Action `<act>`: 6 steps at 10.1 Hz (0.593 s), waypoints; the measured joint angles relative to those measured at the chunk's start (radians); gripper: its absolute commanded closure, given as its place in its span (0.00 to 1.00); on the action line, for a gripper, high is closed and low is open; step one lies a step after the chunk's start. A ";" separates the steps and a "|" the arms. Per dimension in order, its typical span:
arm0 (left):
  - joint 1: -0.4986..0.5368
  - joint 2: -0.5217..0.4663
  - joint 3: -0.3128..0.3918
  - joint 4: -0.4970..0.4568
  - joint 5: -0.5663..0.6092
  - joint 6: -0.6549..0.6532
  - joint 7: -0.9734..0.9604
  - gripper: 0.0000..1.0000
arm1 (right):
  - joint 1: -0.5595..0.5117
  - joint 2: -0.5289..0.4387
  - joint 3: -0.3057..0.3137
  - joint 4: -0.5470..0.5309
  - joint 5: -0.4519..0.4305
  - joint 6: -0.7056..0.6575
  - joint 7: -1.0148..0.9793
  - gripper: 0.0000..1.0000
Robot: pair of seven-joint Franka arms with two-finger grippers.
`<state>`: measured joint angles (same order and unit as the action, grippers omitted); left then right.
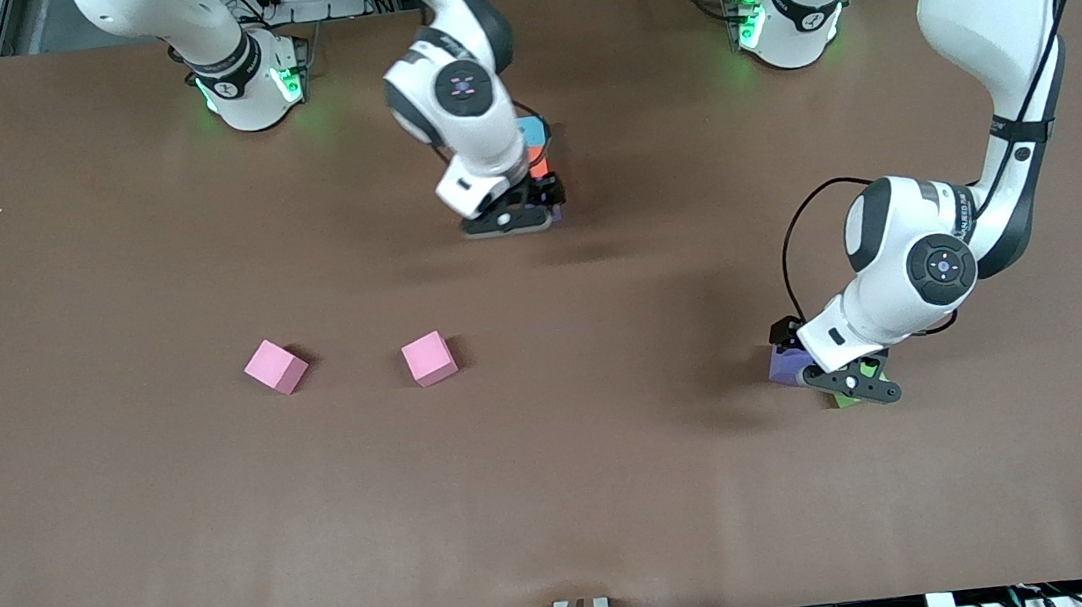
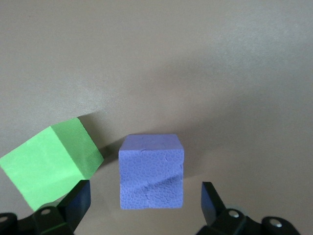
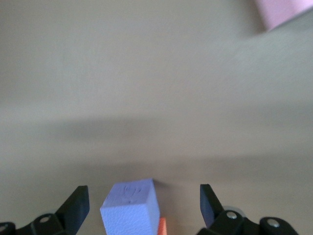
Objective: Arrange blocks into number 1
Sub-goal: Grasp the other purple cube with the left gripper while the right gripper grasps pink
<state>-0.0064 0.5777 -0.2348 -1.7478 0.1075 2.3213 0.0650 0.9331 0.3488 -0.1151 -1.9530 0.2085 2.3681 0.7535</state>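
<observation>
Lowest in the front view, at its lower right, the left gripper hangs low with jaws spread wide above a purple block that they do not touch, a green block lying tilted just beside it and below one finger. Higher, at left of centre, two pink blocks sit apart on the brown table. Near the top centre the right gripper has jaws wide open above another purple block, ungripped, which lies nearest the camera in a row with an orange block and a light blue block above it.
</observation>
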 measured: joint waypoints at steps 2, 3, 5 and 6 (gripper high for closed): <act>-0.004 0.020 0.001 0.001 0.000 0.020 0.000 0.00 | -0.114 -0.032 -0.002 0.000 -0.003 -0.009 -0.137 0.00; -0.009 0.029 0.004 0.002 0.000 0.030 0.000 0.00 | -0.170 -0.031 -0.002 0.002 -0.007 -0.006 -0.213 0.00; -0.030 0.044 0.033 0.004 0.000 0.039 0.000 0.00 | -0.273 -0.020 -0.003 0.011 -0.015 -0.005 -0.367 0.00; -0.039 0.049 0.045 0.005 0.000 0.040 0.000 0.00 | -0.311 -0.002 -0.002 0.023 -0.015 -0.005 -0.444 0.00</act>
<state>-0.0451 0.6268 -0.1897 -1.7428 0.1075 2.3613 0.0649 0.6225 0.3467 -0.1176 -1.9299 0.1933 2.3631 0.3098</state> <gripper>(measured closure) 0.000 0.000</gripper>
